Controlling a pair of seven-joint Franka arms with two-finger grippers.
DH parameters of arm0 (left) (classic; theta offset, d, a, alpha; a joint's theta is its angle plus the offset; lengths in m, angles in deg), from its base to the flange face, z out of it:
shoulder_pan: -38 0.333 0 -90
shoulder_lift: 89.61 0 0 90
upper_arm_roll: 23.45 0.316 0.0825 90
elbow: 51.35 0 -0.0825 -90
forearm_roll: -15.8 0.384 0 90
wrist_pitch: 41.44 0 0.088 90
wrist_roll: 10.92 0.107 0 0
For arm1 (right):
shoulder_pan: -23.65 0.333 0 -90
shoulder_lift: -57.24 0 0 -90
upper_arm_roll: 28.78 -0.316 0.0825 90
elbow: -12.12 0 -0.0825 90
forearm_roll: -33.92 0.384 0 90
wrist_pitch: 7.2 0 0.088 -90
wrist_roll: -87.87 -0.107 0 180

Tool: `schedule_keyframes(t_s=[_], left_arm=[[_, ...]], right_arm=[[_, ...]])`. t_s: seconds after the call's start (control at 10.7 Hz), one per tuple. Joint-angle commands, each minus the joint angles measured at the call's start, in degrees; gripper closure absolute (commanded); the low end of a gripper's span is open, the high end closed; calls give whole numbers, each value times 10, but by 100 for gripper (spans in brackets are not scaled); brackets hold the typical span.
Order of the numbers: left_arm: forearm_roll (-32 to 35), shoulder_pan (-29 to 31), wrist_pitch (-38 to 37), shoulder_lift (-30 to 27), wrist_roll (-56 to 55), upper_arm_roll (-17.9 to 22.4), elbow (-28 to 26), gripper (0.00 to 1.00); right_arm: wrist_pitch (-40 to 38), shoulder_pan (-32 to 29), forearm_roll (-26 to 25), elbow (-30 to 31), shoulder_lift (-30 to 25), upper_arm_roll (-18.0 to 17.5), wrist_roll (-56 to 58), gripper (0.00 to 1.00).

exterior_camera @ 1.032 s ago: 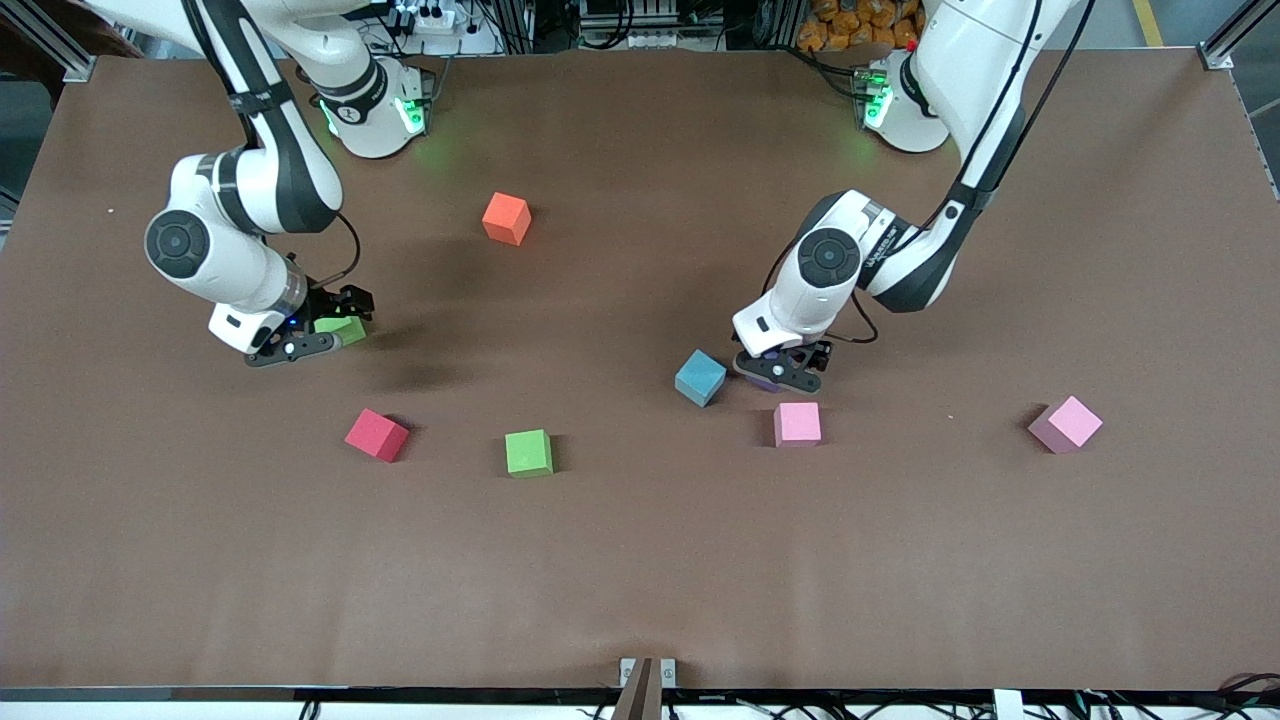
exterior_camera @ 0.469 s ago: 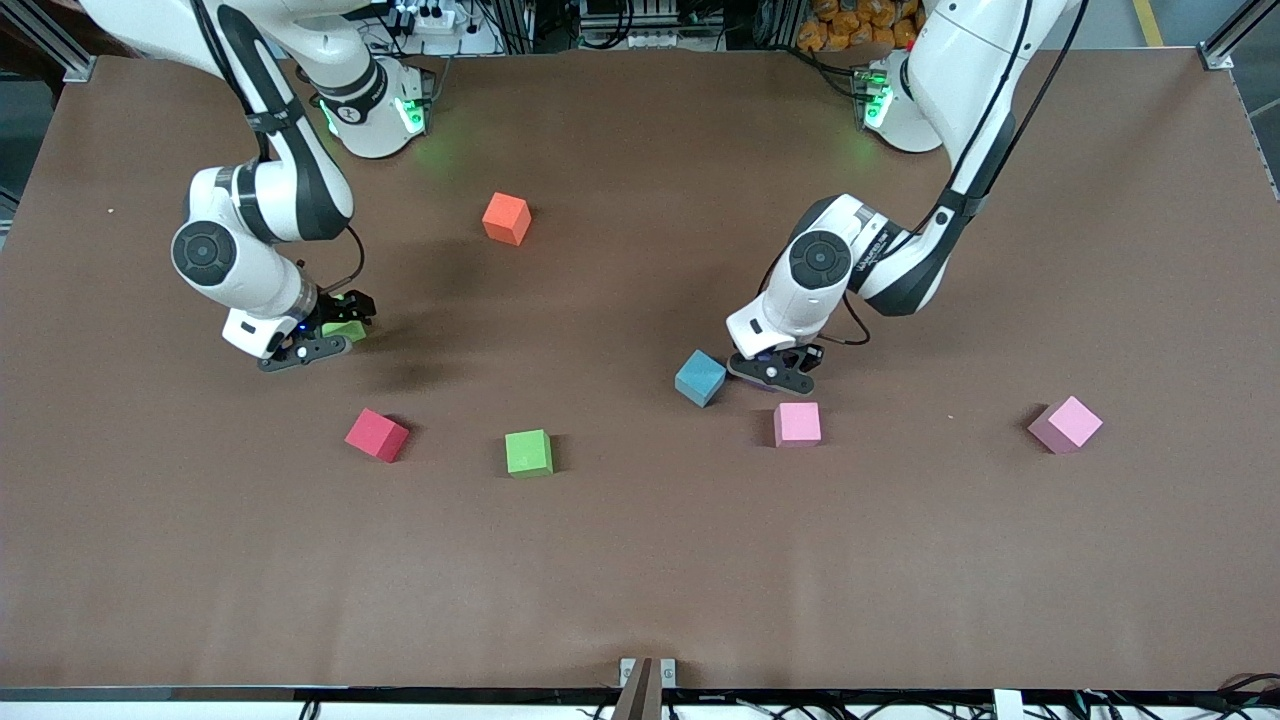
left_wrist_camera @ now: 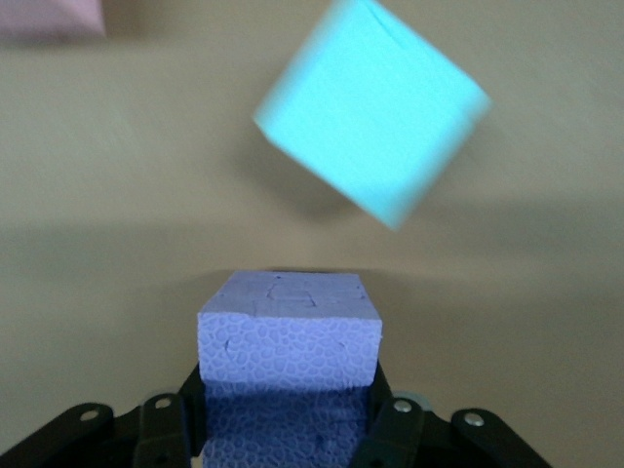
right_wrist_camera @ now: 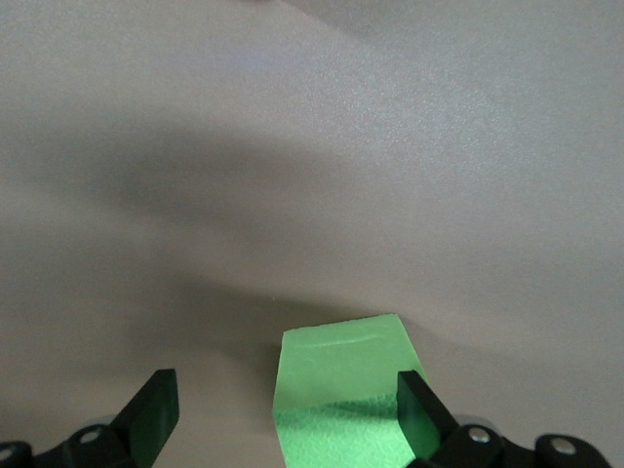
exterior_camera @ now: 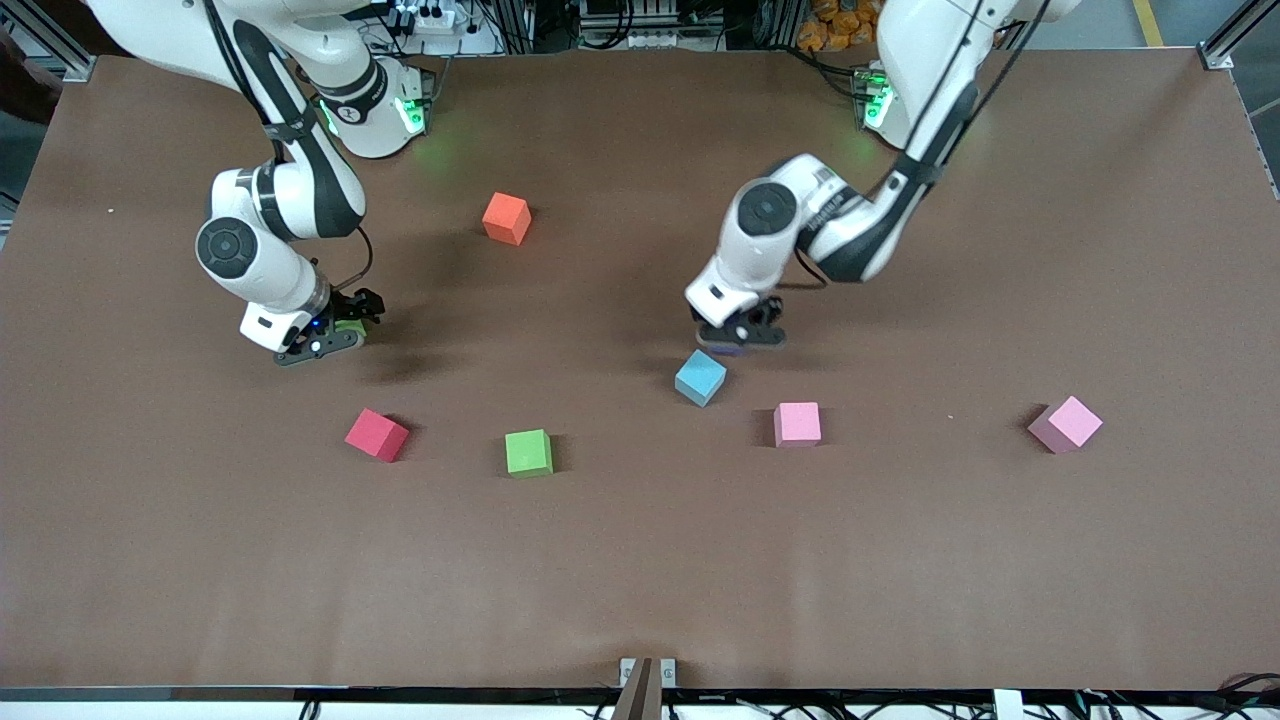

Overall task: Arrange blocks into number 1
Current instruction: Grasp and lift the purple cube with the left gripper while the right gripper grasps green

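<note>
The brown matte counter (exterior_camera: 640,560) carries red, green, light blue and pink foam cubes. My left jaws (left_wrist_camera: 288,429) clench a pebbled purple cube (left_wrist_camera: 289,366) over the counter; my right jaws (right_wrist_camera: 288,414) stand released, apparently around another green cube (right_wrist_camera: 346,385).

Left gripper (exterior_camera: 738,338) carried purple block (left_wrist_camera: 289,336) away from pink block (exterior_camera: 797,423)
</note>
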Motion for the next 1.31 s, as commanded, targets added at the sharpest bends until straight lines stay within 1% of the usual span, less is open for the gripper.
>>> schedule_keyframes(t_s=[0.0,0.19,0.28,0.47,0.56,0.94,1.03,1.22], left_arm=[[17,0,-39,-40,-145,-78,-26,100],[18,-5,-40,-35,-241,-139,-27,100],[19,-22,-39,-30,-287,-152,-26,100],[19,-50,-39,-15,-343,-160,-20,100],[20,-66,-37,-7,-356,-160,-20,100],[22,-114,-26,10,-379,-159,-17,100],[49,-125,-24,17,-386,-159,-17,100],[139,-135,-23,45,-447,-159,-9,100]], right_arm=[[5,-12,-18,9,-2,0,7,0],[-3,-27,-40,7,-9,0,12,0],[-8,-38,-40,5,-12,0,32,0],[-9,-59,-40,4,-14,0,70,0],[-9,-59,-40,4,-14,0,71,0],[-5,-59,-40,5,-10,0,71,0],[-3,-59,-40,6,-7,0,68,0],[-9,-72,-40,7,-6,0,54,0]])
